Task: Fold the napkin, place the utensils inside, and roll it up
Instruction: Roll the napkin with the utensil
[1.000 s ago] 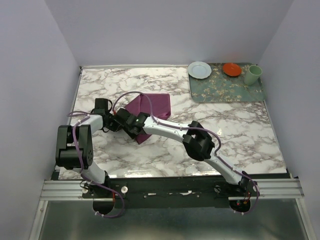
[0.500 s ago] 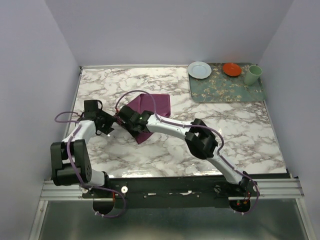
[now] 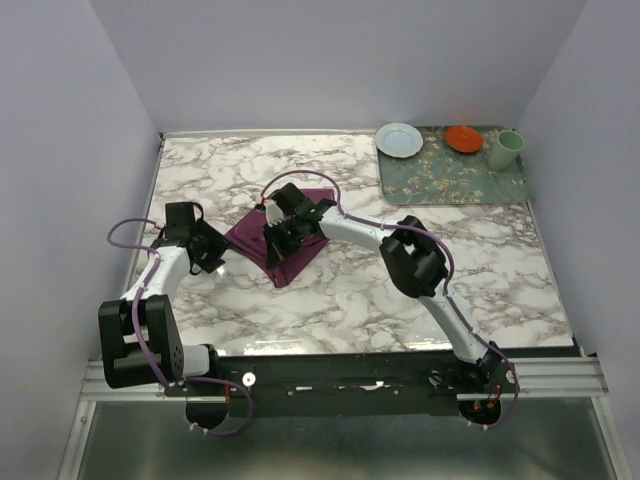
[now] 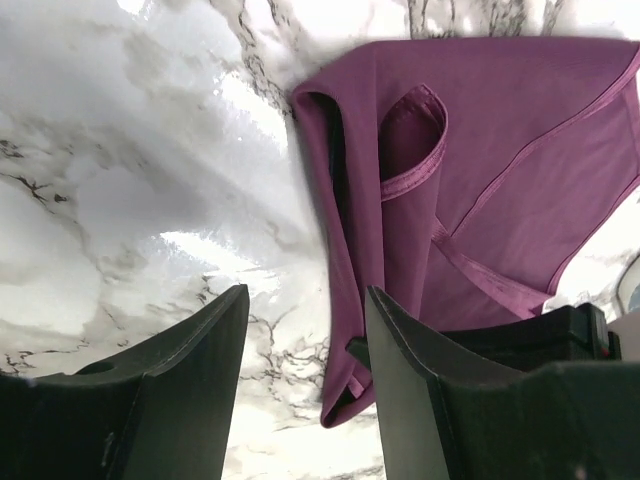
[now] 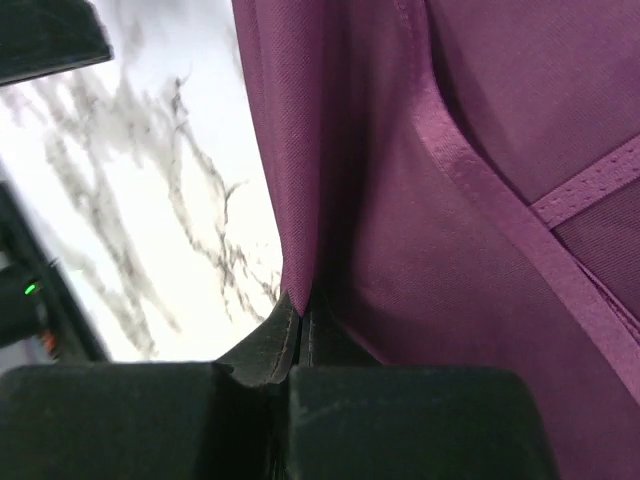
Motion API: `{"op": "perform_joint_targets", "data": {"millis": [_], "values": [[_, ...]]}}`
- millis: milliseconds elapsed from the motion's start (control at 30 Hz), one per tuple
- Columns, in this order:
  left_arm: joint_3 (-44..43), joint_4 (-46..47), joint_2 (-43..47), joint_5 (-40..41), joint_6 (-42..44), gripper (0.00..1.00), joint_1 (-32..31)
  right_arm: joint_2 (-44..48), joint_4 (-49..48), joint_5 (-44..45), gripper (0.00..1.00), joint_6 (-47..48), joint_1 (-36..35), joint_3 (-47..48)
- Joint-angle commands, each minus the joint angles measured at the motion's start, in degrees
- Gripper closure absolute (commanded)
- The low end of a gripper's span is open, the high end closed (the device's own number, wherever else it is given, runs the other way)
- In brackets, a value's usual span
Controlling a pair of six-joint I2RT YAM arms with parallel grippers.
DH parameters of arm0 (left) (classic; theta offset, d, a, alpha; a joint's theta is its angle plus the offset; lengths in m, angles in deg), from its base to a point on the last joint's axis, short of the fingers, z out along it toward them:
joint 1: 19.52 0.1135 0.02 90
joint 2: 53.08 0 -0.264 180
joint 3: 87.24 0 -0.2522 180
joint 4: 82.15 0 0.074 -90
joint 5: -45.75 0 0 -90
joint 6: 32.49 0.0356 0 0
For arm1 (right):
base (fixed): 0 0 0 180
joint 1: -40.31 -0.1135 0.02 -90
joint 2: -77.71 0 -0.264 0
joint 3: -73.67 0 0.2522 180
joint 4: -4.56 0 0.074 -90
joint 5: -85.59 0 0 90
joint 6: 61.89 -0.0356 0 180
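Note:
The plum-purple napkin (image 3: 250, 242) lies rumpled and partly folded on the marble table, left of centre. My right gripper (image 3: 277, 238) is over it, shut on a folded edge of the cloth (image 5: 450, 200), which is pinched between the fingertips (image 5: 300, 300). My left gripper (image 3: 212, 252) is open and empty just left of the napkin. In the left wrist view its jaws (image 4: 305, 295) stand apart over bare marble, with the napkin's folded edge (image 4: 500, 150) ahead and to the right. The knife is not in view.
A green floral mat (image 3: 450, 180) lies at the back right with a pale blue plate (image 3: 399, 139), an orange dish (image 3: 464, 138) and a green cup (image 3: 505, 149). Walls close the table on three sides.
My right gripper has turned in place with the napkin's edge in it. My left gripper has drawn away to the left, and the cloth now reaches further left.

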Motion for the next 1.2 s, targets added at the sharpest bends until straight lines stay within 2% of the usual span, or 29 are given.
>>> {"op": "perform_joint_targets", "data": {"millis": [0,100,333,467,700,833,900,1000,1167], "values": [[0.91,-0.85,-2.27,-6.53,0.78,0.41,-0.06,-5.73,3.48,-12.81,0.99,-0.53,1.54,-5.41],[1.88,1.34,-3.15,-8.91,-1.86,0.41,-0.94,-6.35,3.48,-13.53,0.99,-0.44,1.89,-4.53],[0.82,1.96,-5.35,-8.92,-1.25,0.42,-1.99,-6.62,3.39,-13.79,0.99,-0.53,2.07,-4.01],[2.4,3.97,-5.44,-9.61,-1.51,0.5,-2.43,-7.23,3.22,-14.33,0.99,-1.32,2.07,-3.3],[3.9,8.2,-7.29,-12.25,-2.65,0.58,-2.78,-7.58,3.3,-13.18,0.98,-0.97,2.16,-3.13],[4.78,9.17,-5.98,-12.7,-1.6,0.53,-2.87,-6.27,3.39,-11.87,0.96,-0.88,2.07,-3.3],[5.22,9.17,-5.01,-12.08,-1.42,0.48,-2.87,-5.65,3.48,-11.51,0.95,-0.79,2.07,-3.48],[5.4,8.03,-3.95,-12.25,-1.86,0.48,-2.79,-3.89,4.97,-8.79,0.89,-0.45,1.63,-2.95],[6.62,6.97,0.26,-10.59,-1.68,0.48,-2.78,-1.78,11.37,-1.76,0.68,1.4,-0.56,1.78]]}}
